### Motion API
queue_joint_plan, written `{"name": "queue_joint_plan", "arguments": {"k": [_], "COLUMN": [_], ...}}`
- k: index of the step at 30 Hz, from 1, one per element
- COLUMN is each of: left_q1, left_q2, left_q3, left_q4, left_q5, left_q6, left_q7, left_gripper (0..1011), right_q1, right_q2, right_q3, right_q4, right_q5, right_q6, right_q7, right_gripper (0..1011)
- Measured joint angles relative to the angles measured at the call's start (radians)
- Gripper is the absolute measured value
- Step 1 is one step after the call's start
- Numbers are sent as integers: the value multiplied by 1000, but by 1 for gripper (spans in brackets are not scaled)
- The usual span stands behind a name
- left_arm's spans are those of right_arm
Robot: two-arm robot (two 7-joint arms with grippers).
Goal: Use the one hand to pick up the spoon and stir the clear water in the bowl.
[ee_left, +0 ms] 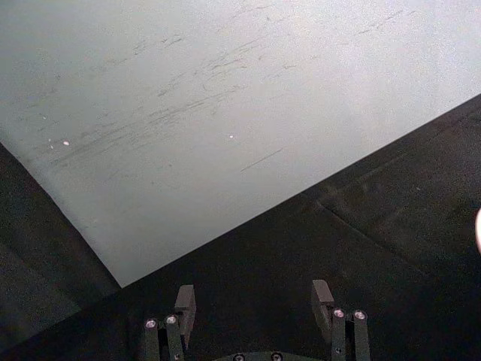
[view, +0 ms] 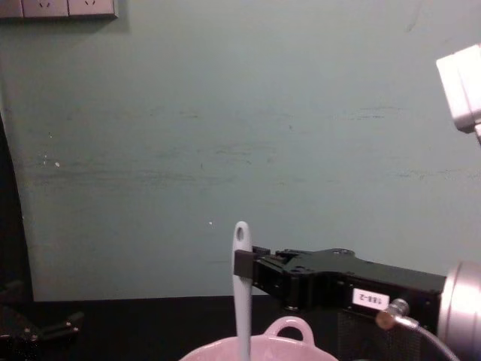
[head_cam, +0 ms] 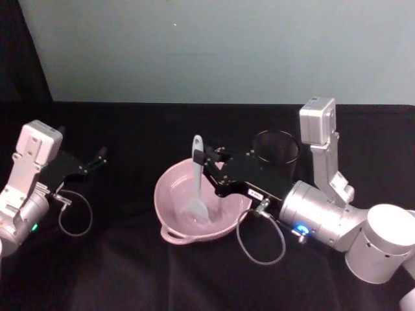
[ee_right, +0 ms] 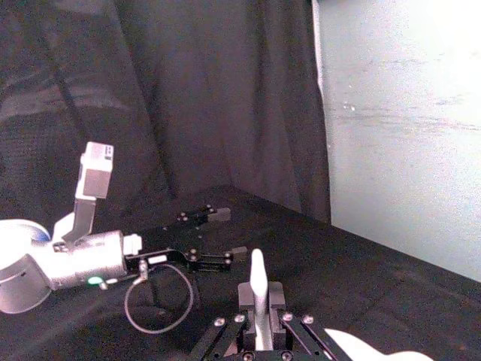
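**Spoon held upright in the bowl**

The spoon (head_cam: pixel 197 175) is grasped by the right gripper (head_cam: pixel 206 159) in the middle of the head view. The jaws are clamped on the upper handle, just below the oval hole at its tip. The spoon is held nearly upright, with its scoop end down inside the bowl (head_cam: pixel 170 194) and close to the bowl's floor. The bowl is set on the black counter (head_cam: pixel 130 272), left of centre in the frame, and a loop handle is seen at its lower rim. A black mesh cup (head_cam: pixel 275 149) is seen behind the right gripper, upper right of the bowl.

In the chest view the spoon (view: pixel 241 286) is seen rising from the bowl (view: pixel 259 350) at bottom centre, pinched by the right gripper (view: pixel 244 265) reaching in from the right.

The left gripper (head_cam: pixel 97 157) is parked at the left edge, well apart from the bowl, with its jaws spread and nothing held.
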Motion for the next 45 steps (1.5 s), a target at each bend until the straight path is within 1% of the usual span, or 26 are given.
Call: {"name": "queue_joint_plan", "arguments": {"k": [10,13,22,26,28,33,37,42,45], "left_q1": [0,0,0,0,0,0,0,0,0], "left_q2": [0,0,0,0,0,0,0,0,0], "left_q3": [0,0,0,0,0,0,0,0,0], "left_q4": [0,0,0,0,0,0,0,0,0], "left_q5": [0,0,0,0,0,0,0,0,0], "left_q6": [0,0,0,0,0,0,0,0,0], "left_q7": [0,0,0,0,0,0,0,0,0], "left_gripper": [1011,1011,1011,1011,1011,1011,1011,1011,1011], "right_q1": [28,45,85,106,112,116,112,98,82], "right_q2": [-42,-62,-110,-134,-139,-143,-136,-119,-104], "right_q3": [-23,-29,-27,-19,-16,-1,15,31,41], "right_q4": [36,63,144,191,203,221,222,198,172], "right_q5": [4,1,-14,-30,-38,-62,-78,-87,-86], "right_q6": [-2,-10,-41,-64,-72,-96,-106,-105,-98], "right_q7": [-17,-26,-45,-57,-62,-72,-76,-74,-66], "right_gripper": [111,111,111,111,111,110,110,110,111]}}
